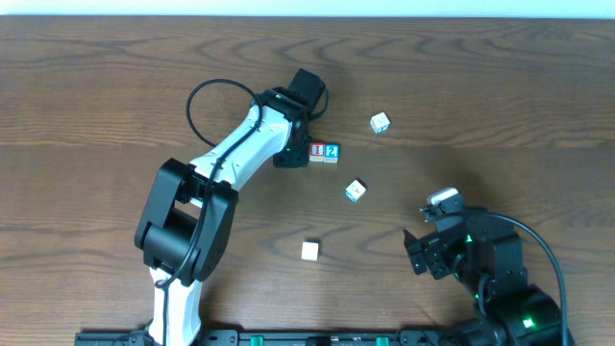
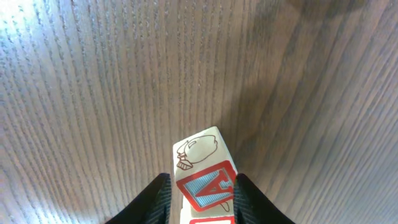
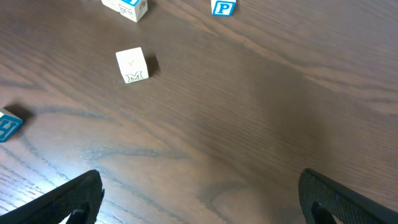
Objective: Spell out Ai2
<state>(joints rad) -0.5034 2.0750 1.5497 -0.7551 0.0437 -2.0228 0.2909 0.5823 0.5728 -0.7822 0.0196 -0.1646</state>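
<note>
1. Left arm: we found it stretched across the worktop (image 1: 96, 77) to the row of lettered cubes.
2. Left fingers (image 2: 155, 202): in the left wrist view they stood close on either side of the A cube (image 2: 207, 186). Its red-framed letter faced the camera and a line drawing showed on the adjoining face. We could not tell whether the fingers were clamping the cube or only flanking it.
3. Overhead view: the arm's end hid the A cube. The I cube (image 1: 315, 152) and the 2 cube (image 1: 332, 152) sat touching, side by side, just beside that end, with the I cube nearer to it.
4. Right fingers (image 3: 68, 199): these were spread fully apart above bare wood, near the worktop's front right and well apart from the row, with nothing between them.
5. Other items: two loose cubes lay right of the row and one in front of it, among them an M cube (image 3: 132, 65) and a blue P cube (image 3: 224, 7).
</note>
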